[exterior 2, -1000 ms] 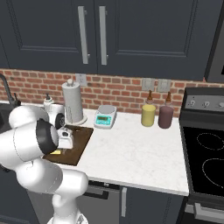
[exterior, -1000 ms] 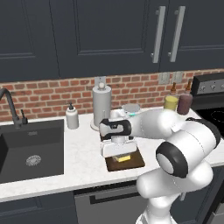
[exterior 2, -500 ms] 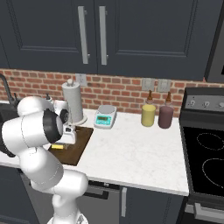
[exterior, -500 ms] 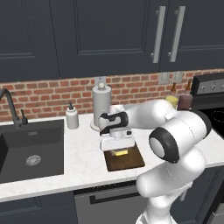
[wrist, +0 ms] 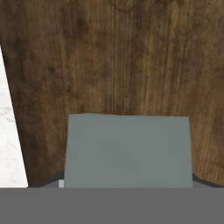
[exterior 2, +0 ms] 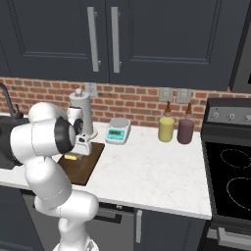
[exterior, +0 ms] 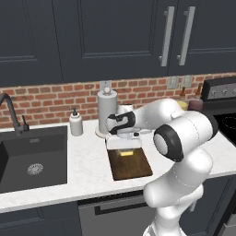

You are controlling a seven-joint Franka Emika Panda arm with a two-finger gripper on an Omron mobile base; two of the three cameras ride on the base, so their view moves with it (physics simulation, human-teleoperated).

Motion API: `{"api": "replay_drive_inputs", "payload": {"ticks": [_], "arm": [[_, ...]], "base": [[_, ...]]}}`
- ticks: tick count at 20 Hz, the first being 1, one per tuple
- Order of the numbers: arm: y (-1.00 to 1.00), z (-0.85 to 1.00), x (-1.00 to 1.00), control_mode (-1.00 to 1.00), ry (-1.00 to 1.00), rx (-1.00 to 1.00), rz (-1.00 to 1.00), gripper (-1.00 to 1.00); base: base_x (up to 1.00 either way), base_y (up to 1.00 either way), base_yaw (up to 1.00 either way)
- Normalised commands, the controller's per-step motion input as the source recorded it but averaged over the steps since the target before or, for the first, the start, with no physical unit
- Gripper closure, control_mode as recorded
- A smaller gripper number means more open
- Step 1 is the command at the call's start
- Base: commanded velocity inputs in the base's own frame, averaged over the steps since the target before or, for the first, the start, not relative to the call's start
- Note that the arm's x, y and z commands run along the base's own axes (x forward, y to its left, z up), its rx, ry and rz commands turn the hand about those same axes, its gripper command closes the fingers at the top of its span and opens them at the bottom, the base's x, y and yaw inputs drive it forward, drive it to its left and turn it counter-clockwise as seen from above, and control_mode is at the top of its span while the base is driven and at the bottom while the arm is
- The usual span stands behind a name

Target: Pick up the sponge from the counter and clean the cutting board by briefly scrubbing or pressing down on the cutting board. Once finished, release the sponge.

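Scrubbing: gripper (exterior: 124,144) apparently clamping sponge (wrist: 127,151) on cutting board's (exterior: 131,166) back end near paper-towel roll (exterior: 106,110); press flat, short strokes, then release.

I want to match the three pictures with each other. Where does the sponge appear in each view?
Left base view: sponge just below centre, at the cutting board's far end, under the hand.
Right base view: sponge at left, on the board's far end.
Hand view: grey top at lower centre, over the board.
Shared landmark: the cutting board.
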Motion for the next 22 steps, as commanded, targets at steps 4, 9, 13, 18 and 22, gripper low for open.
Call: {"api": "replay_drive_inputs", "payload": {"ticks": [4,9,13,18,22], "arm": [[0.00,-0.20,0.07,-1.00,-0.35,-0.06,-0.13,1.00],[0.00,-0.33,0.04,-1.00,-0.29,-0.07,-0.11,1.00],[0.00,-0.31,0.02,-1.00,-0.07,-0.03,-0.06,1.00],[0.00,-0.05,-0.20,-1.00,0.02,0.00,0.00,1.00],[0.00,0.00,-0.59,-1.00,0.06,0.00,0.00,1.00]], "base": [[0.00,0.00,0.00],[0.00,0.00,0.00],[0.00,0.00,0.00],[0.00,0.00,0.00],[0.00,0.00,0.00]]}}
